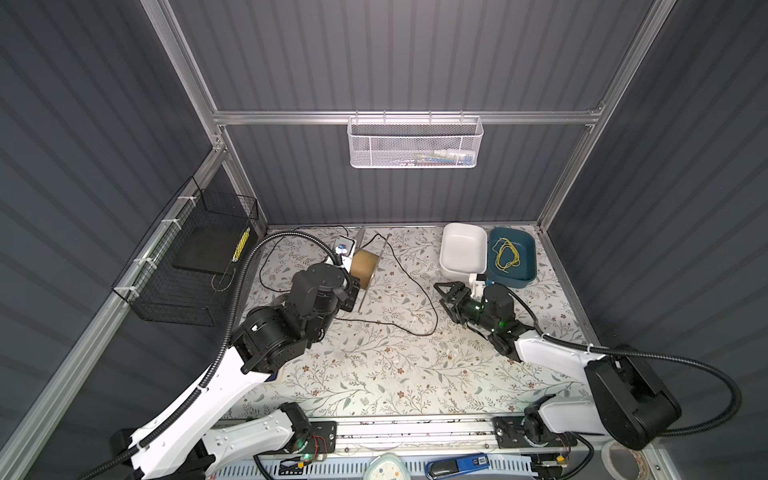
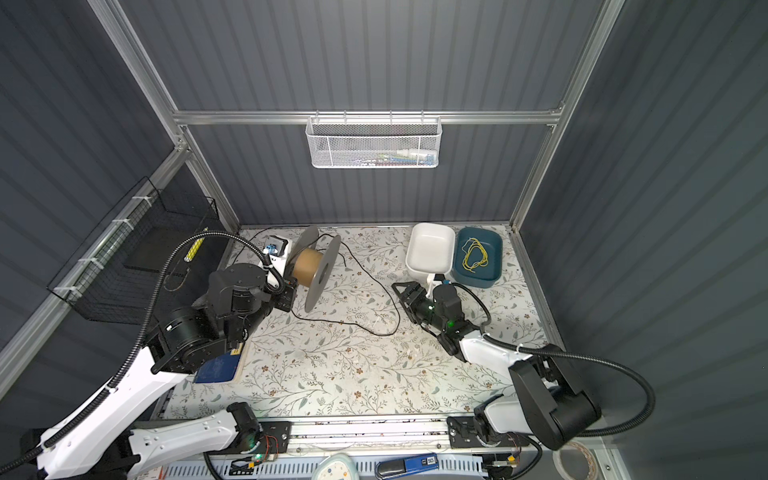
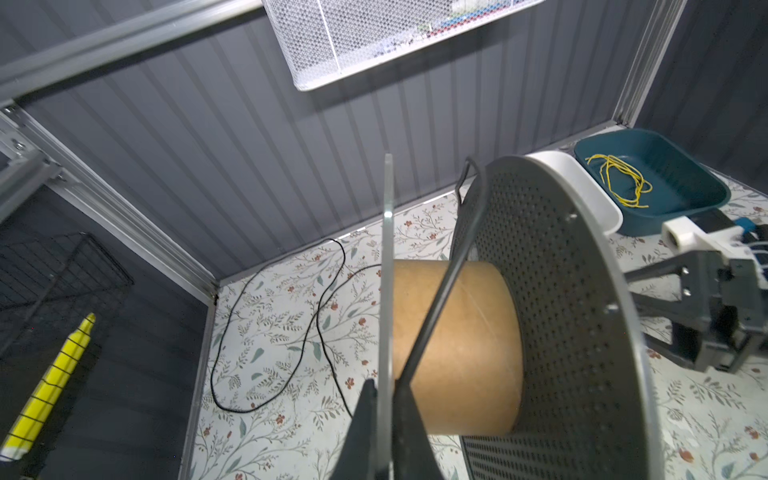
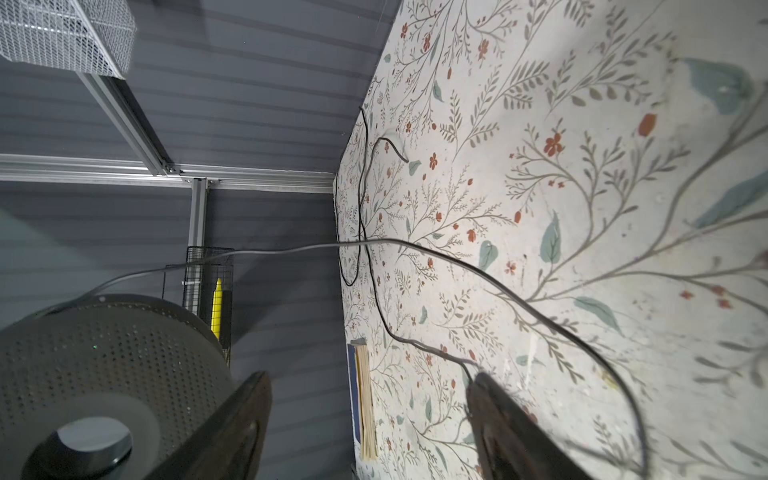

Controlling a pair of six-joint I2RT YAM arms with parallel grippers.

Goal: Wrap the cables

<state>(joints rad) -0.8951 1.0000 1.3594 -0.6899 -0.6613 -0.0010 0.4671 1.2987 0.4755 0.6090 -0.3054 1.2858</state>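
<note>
The grey spool [image 1: 365, 268] [image 2: 308, 266] has a brown cardboard core and lies on its side at the back left of the table. My left gripper [image 3: 386, 399] is shut on the rim of its thin near flange. The black cable [image 1: 430, 309] [image 2: 386, 307] comes over the far flange, loops across the table and runs back toward the spool. In the left wrist view one strand of the cable [image 3: 440, 291] crosses the core diagonally. My right gripper [image 1: 442, 291] [image 4: 368, 386] is open just right of the loop. The cable [image 4: 390, 240] passes close by one fingertip, with nothing between the fingers.
A white bowl [image 1: 463, 249] and a teal bowl [image 1: 528, 266] holding a yellow wire loop [image 1: 506, 254] stand at the back right. A black wire basket [image 1: 195, 257] hangs on the left wall and a white mesh basket [image 1: 415, 143] on the back wall. A blue book [image 2: 220, 368] lies under the left arm.
</note>
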